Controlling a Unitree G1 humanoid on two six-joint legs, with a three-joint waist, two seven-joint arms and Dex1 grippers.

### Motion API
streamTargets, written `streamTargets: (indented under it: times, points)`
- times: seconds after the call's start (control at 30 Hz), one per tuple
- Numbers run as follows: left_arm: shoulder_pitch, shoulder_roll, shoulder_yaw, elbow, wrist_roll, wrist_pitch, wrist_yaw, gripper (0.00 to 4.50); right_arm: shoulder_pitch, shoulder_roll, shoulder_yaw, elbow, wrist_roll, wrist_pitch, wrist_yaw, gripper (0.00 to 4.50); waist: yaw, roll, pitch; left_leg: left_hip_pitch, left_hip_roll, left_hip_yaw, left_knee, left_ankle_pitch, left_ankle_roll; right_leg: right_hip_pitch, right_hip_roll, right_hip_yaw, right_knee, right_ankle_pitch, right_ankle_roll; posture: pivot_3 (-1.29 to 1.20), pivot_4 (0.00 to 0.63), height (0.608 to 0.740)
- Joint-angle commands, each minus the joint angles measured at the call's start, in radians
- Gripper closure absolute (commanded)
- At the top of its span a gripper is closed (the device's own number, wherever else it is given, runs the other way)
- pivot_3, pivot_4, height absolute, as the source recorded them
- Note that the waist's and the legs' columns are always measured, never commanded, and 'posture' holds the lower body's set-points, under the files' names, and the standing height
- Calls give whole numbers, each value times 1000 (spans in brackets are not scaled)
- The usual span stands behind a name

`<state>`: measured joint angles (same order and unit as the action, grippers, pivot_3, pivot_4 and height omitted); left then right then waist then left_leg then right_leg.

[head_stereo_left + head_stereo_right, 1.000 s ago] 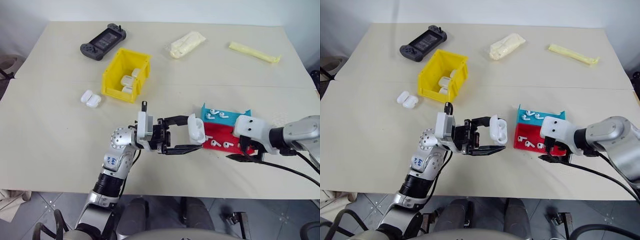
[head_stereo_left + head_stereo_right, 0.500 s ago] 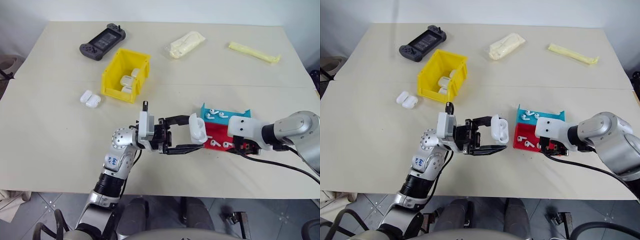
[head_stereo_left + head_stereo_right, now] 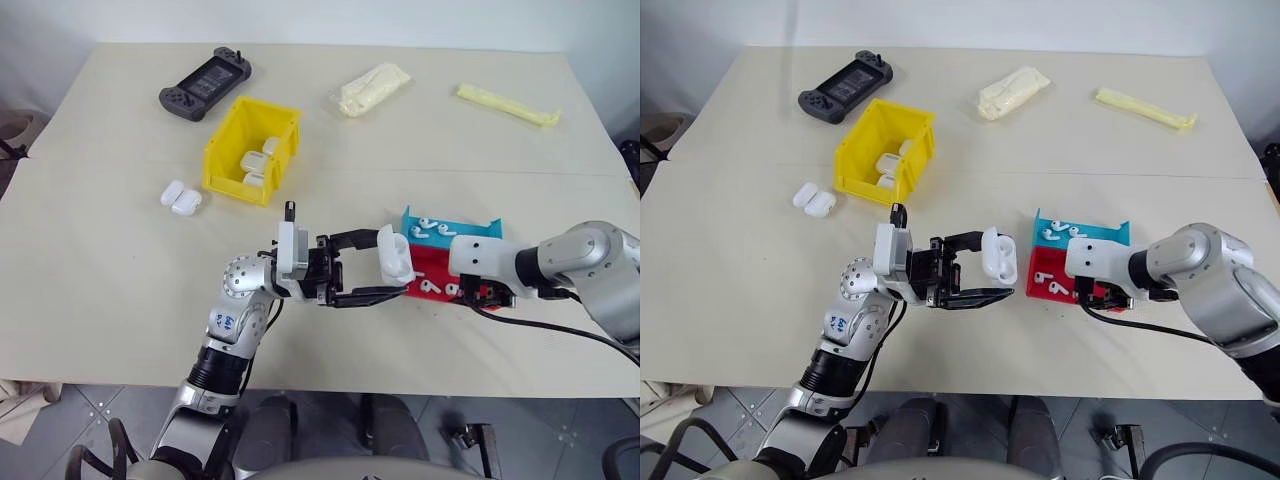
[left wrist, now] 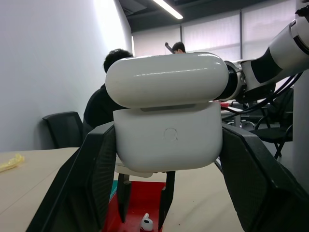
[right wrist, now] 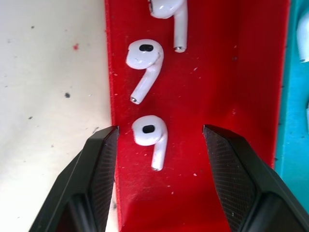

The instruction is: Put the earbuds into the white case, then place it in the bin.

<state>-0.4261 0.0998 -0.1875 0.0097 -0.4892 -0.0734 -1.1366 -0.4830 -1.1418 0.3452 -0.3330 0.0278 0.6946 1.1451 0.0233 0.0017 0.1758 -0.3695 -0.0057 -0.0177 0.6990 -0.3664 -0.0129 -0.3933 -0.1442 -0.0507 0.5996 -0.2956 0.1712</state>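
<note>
My left gripper [image 3: 390,265] is shut on the white case [image 3: 394,254] and holds it above the table's middle, lid raised; the left wrist view shows the case [image 4: 169,116] between both black fingers. To its right, my right gripper [image 5: 159,137] is open and points down into the red tray [image 3: 424,262]. Its fingers straddle one of the earbuds [image 5: 149,133] without touching it. Two more earbuds [image 5: 145,60] lie further along the tray. The yellow bin [image 3: 222,152] stands at the back left with white cases [image 3: 255,160] inside.
A teal tray [image 3: 462,238] with earbuds adjoins the red one on its far side. One open white case lies left of the bin. A black game controller [image 3: 205,83], a clear bag [image 3: 372,88] and a yellow strip [image 3: 508,104] lie along the far edge.
My right gripper has moved down a little over the red tray, around an earbud. The left gripper and the case have stayed still.
</note>
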Motion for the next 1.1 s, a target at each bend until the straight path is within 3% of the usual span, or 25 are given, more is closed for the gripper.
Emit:
streamTargets:
  times: [0.03, 0.13, 0.3, 0.7, 0.9, 1.1]
  points:
    - [-5, -1, -3, -40, -7, -9, 5, 1705, 1, 13, 2, 7, -19, -11, 7, 1662, 0, 0, 0, 0, 0, 0, 0, 0, 0, 0, 0, 0, 0, 0, 0, 0, 150, 740]
    - [-5, 0, -2, -41, -8, -9, 7, 1705, 4, 17, 3, 13, -28, -16, 15, 2284, 0, 0, 0, 0, 0, 0, 0, 0, 0, 0, 0, 0, 0, 0, 0, 0, 150, 740]
    - [-5, 3, -1, -42, -8, -9, 6, 1705, 6, 18, 3, 12, -35, -17, 30, 3936, 1, 0, 0, 0, 0, 0, 0, 0, 0, 0, 0, 0, 0, 0, 0, 0, 150, 740]
    - [-16, 7, 4, -27, -8, -13, 3, 1705, 12, 18, -48, 9, -14, -3, 31, 3936, 1, 0, 0, 0, 0, 0, 0, 0, 0, 0, 0, 0, 0, 0, 0, 0, 150, 740]
    - [-15, 6, 11, -19, -24, -4, -4, 1705, 46, 19, -288, -51, 172, 21, 65, 3936, 2, 0, 0, 0, 0, 0, 0, 0, 0, 0, 0, 0, 0, 0, 0, 0, 150, 740]
    - [-46, -21, 32, 26, -72, 52, -5, 1705, 219, 83, -606, -79, 340, -53, 70, 3936, 10, -1, 0, 0, 0, 0, 0, 0, 0, 1, 0, -1, -1, 0, 1, 0, 150, 740]
